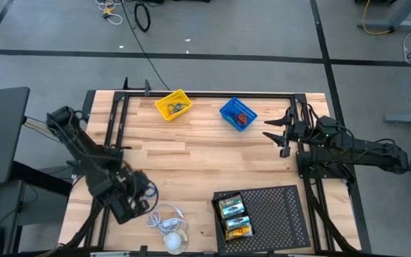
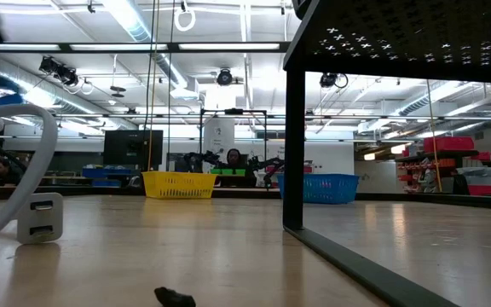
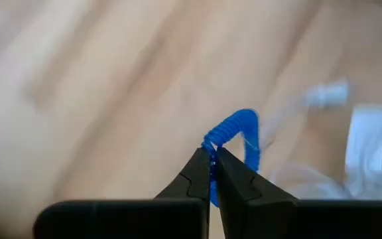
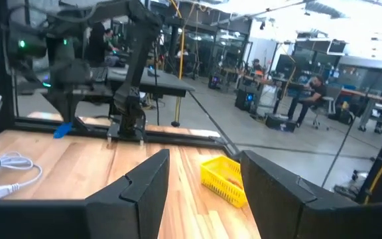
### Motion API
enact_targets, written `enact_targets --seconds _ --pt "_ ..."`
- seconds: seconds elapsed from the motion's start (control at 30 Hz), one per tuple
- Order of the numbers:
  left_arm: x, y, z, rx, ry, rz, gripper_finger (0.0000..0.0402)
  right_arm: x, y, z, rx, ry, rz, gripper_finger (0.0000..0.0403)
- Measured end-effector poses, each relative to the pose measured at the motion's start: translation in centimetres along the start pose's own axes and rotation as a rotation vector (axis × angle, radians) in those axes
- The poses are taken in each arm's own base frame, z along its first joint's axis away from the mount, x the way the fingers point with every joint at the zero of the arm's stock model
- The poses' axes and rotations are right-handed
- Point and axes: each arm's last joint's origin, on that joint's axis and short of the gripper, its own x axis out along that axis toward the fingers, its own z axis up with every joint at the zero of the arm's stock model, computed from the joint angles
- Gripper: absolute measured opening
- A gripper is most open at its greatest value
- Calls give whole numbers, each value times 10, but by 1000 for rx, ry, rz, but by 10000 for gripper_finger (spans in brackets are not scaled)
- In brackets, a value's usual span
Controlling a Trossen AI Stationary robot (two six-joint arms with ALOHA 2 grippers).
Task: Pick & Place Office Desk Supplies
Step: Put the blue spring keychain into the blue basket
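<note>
A: High view. What stands where?

B: The left gripper (image 1: 140, 202) hangs over the near-left part of the table (image 1: 191, 153), beside a white cable (image 1: 164, 218). The right gripper (image 1: 280, 130) waits at the far-right edge. A yellow basket (image 1: 173, 104) and a blue basket (image 1: 237, 113) sit at the far side, each with small items inside. Two crayon boxes (image 1: 232, 216) lie on the black tray (image 1: 277, 210).

A: Low view?

B: Both baskets appear far across the wood; the tray's underside looms overhead, and a white plug (image 2: 39, 217) stands near. The left gripper is partly evident at the left edge.

A: Left wrist view?

B: Only here is the grip legible: the left fingers (image 3: 194, 180) are pressed together on a blue band (image 3: 239, 136), held clear above the wood.

A: Right wrist view?

B: The right fingers (image 4: 138, 186) stand well apart, holding nothing. The band shows as a blue speck (image 4: 63, 130) under the far arm.

A: Progress?

B: Judged from the layout, some supplies are already binned; the blue band is picked but not placed. The crayon boxes on the tray may remain to be moved.
</note>
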Motion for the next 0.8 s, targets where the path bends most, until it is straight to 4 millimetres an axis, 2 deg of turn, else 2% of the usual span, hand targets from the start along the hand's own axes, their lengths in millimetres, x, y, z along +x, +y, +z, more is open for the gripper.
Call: enact_targets --seconds 0.27,0.4,0.53,0.67,0.8 --pt "19 6 57 119 -246 68 8 17 2 -14 2 115 20 194" --pt "31 0 96 175 -349 -10 8 31 4 -21 -8 150 57 194" --pt "34 -3 134 253 -489 -112 8 40 5 -23 -32 137 96 194" --pt "39 8 166 307 -582 -151 8 44 5 -25 -40 131 137 194" --pt "56 23 199 346 -666 -189 8 44 2 -26 -30 139 126 194"
